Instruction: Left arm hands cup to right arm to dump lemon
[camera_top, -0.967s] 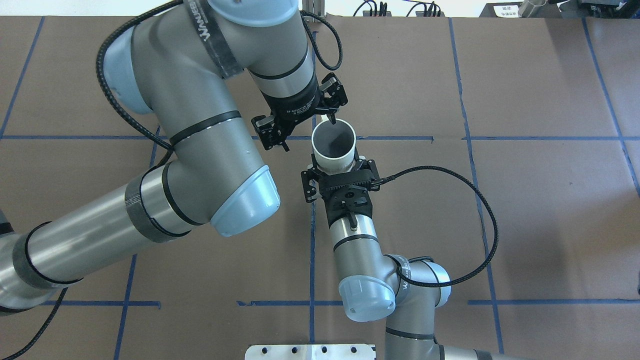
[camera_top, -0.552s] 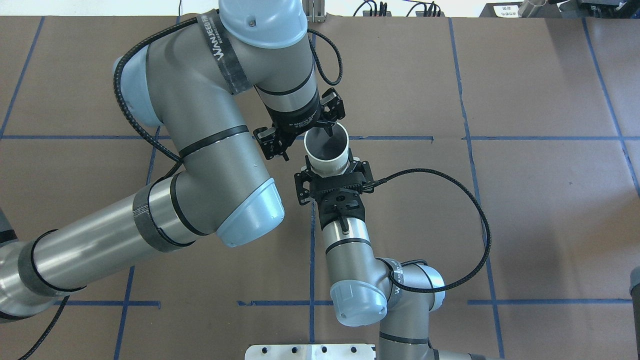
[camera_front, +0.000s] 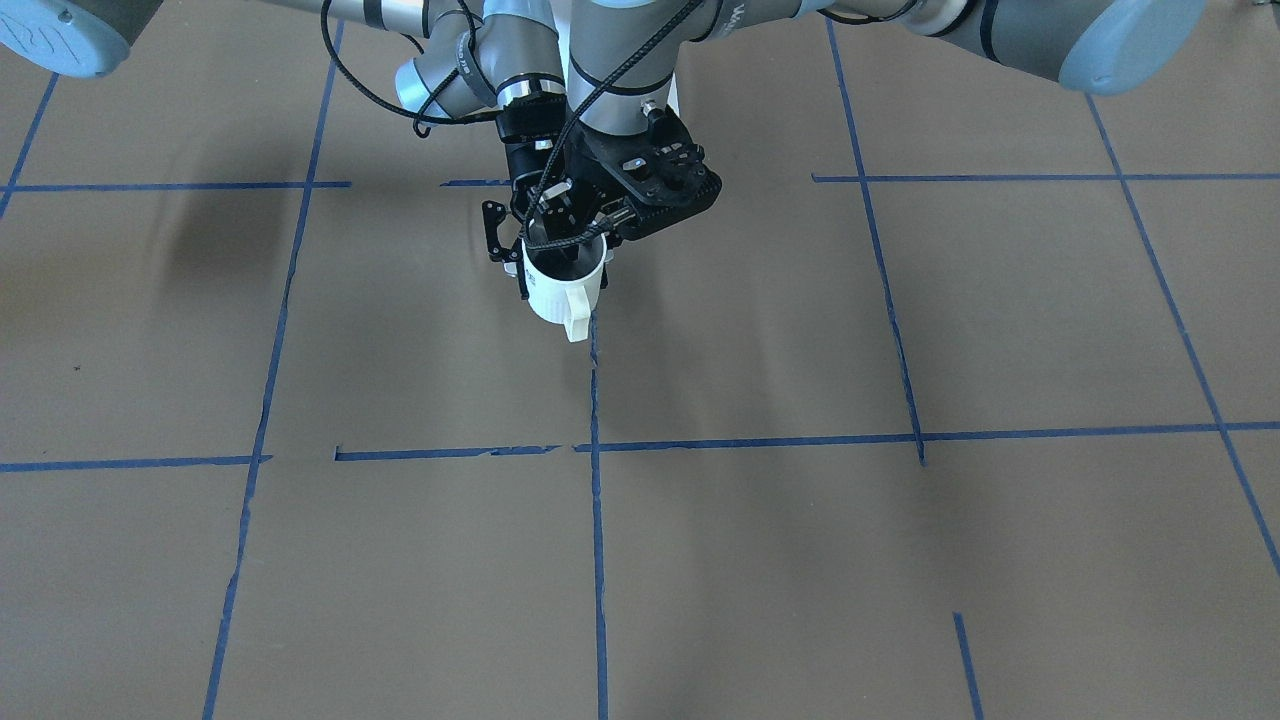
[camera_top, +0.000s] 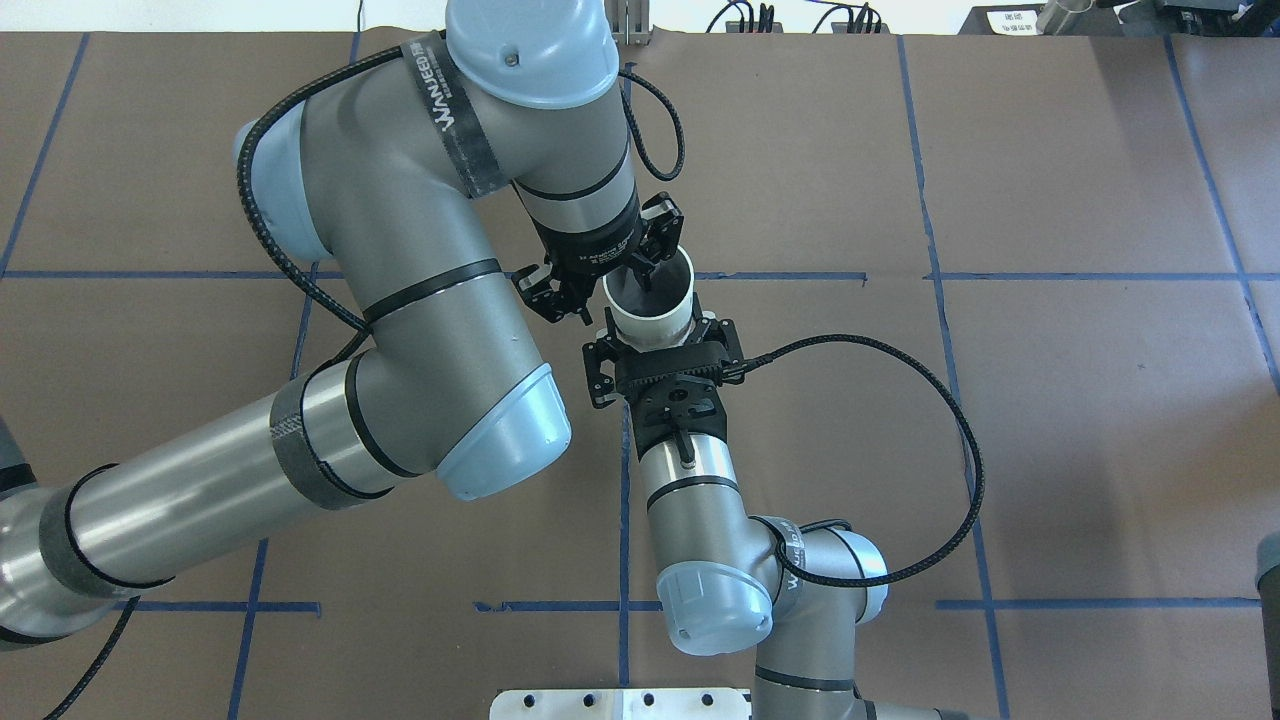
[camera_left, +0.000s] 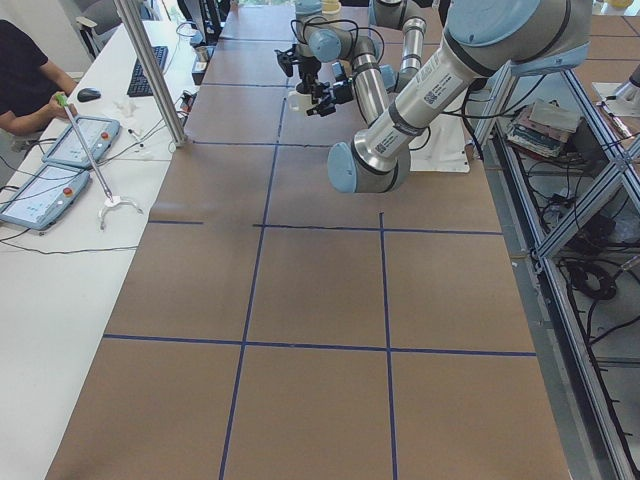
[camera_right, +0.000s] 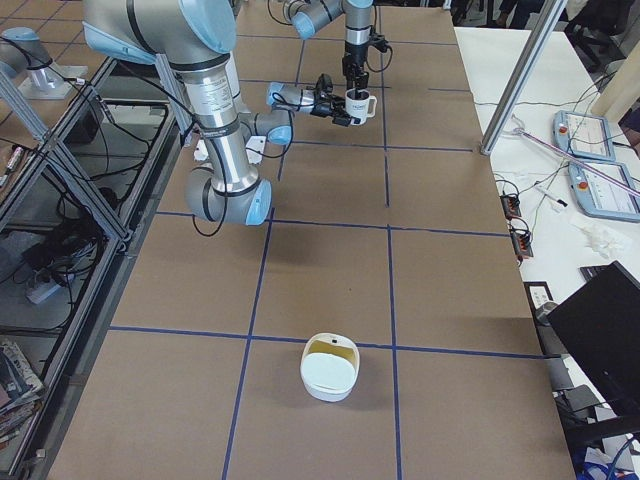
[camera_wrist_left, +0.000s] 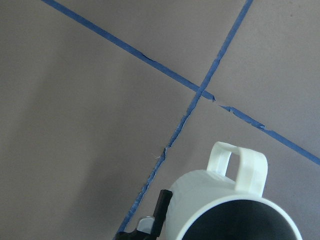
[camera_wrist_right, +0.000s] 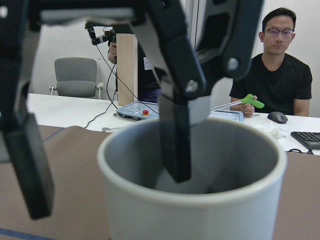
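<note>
The white cup (camera_top: 655, 318) hangs above the table, mouth up and grey inside; it also shows in the front view (camera_front: 558, 295) with its handle toward that camera. My right gripper (camera_top: 662, 345) reaches in level from the near side and is shut on the cup's lower wall; one of its fingers (camera_wrist_left: 161, 207) lies against the wall. My left gripper (camera_top: 606, 290) points down from above and is open. One of its fingers (camera_wrist_right: 175, 135) hangs inside the cup, the other stands outside, clear of the wall. The lemon is not in view.
Brown table cover with blue tape lines (camera_top: 780, 276). A white rounded container (camera_right: 330, 366) with a yellowish inside sits far down the table on my right. Operators with tablets sit at the side bench (camera_left: 25, 75). Metal post (camera_left: 150, 70) at the bench edge.
The left gripper came down a little; the right gripper and the cup hardly moved. The left gripper's finger, at the rim before, now hangs further inside the cup.
</note>
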